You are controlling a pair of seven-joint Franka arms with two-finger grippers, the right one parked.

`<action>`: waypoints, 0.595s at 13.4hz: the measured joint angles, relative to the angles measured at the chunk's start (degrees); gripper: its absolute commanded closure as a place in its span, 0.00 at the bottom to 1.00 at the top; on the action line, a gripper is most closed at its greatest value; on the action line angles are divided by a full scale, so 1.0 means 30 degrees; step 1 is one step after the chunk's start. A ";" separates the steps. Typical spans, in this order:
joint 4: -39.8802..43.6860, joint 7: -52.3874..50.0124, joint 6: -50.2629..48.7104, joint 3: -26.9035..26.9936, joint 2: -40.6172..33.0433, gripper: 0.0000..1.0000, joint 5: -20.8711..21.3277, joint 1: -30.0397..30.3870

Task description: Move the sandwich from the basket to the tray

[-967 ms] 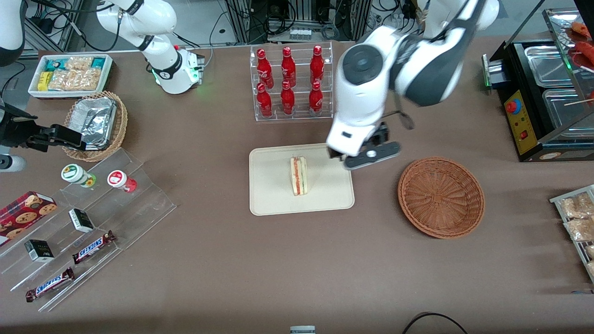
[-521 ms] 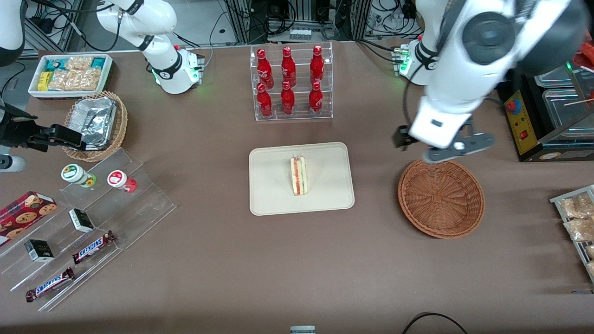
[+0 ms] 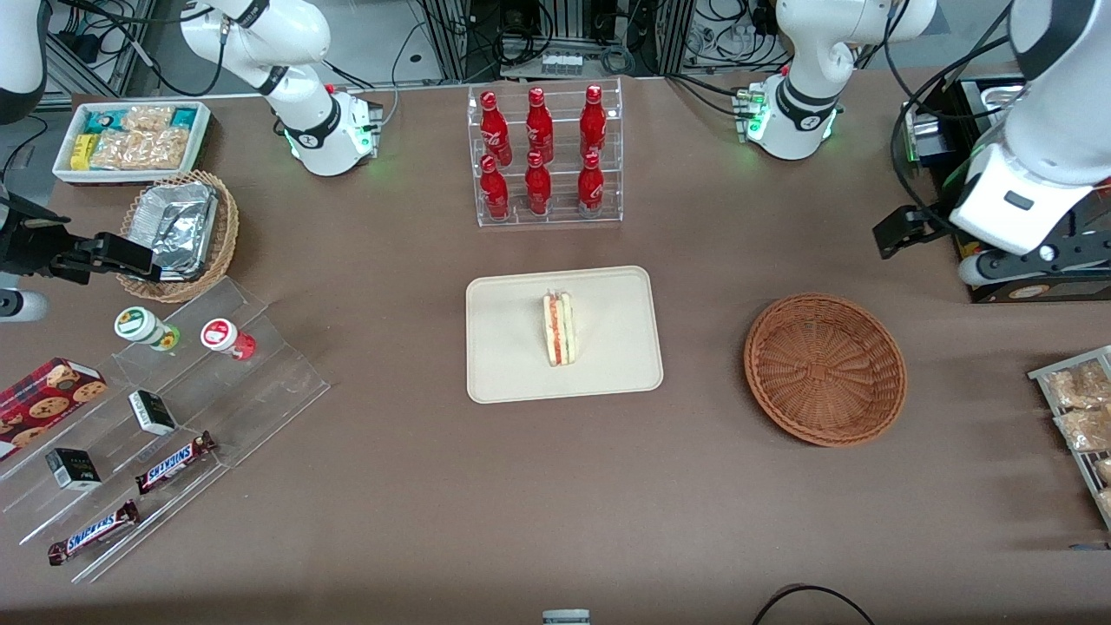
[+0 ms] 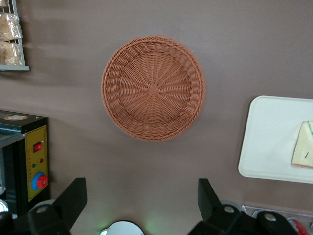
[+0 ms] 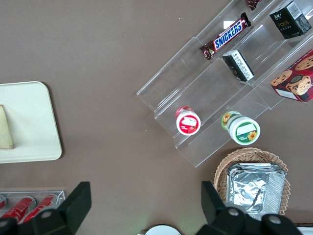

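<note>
- Small triangular wedge sandwich in clear wrap (image 3: 559,329), pale bread with red/orange/green layers, stands on edge in the middle of the flat cream-beige rectangular plastic tray (image 3: 508,365). Long axis runs toward/away from the front camera, layered edge facing up.
- Round reddish-brown woven wicker basket (image 3: 825,369) is empty, sitting beside the tray toward the working arm's end of the table, apart from it.
- Left arm's gripper (image 4: 142,200) is up high near the working arm's end, over the table edge by the black appliance with the red button (image 3: 976,230). Fingers spread wide, nothing between them; wrist view looks straight down past them at the empty basket.
- Key relation: sandwich lies well apart from the gripper, toward the parked arm's end, with the basket between the two. Wrist view catches only a corner of the sandwich (image 4: 304,152) at the tray edge (image 4: 259,147).
- Judgement: transfer looks done, sandwich fully inside the rim, not leaning on it. No further grasp needed; the only remaining move would be parking the arm.
- Risk: low. The wedge rests on a narrow edge, so a table bump could tip it, but it'd stay on the tray.
</note>
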 measured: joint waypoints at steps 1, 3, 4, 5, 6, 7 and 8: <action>-0.0201 0.0420 0.0010 -0.0011 -0.0142 0.00 -0.0001 0.0023; -0.0320 0.1092 0.0073 -0.0043 -0.0206 0.00 -0.0043 0.0218; -0.0320 0.1538 0.0106 -0.0067 -0.0208 0.00 -0.0157 0.0536; -0.0321 0.2095 0.0130 -0.0067 -0.0218 0.00 -0.0230 0.0915; -0.0320 0.2554 0.0190 -0.0061 -0.0228 0.00 -0.0278 0.1257; -0.0323 0.2806 0.0318 -0.0061 -0.0230 0.00 -0.0325 0.1532; -0.0329 0.2882 0.0544 -0.0062 -0.0229 0.00 -0.0348 0.1705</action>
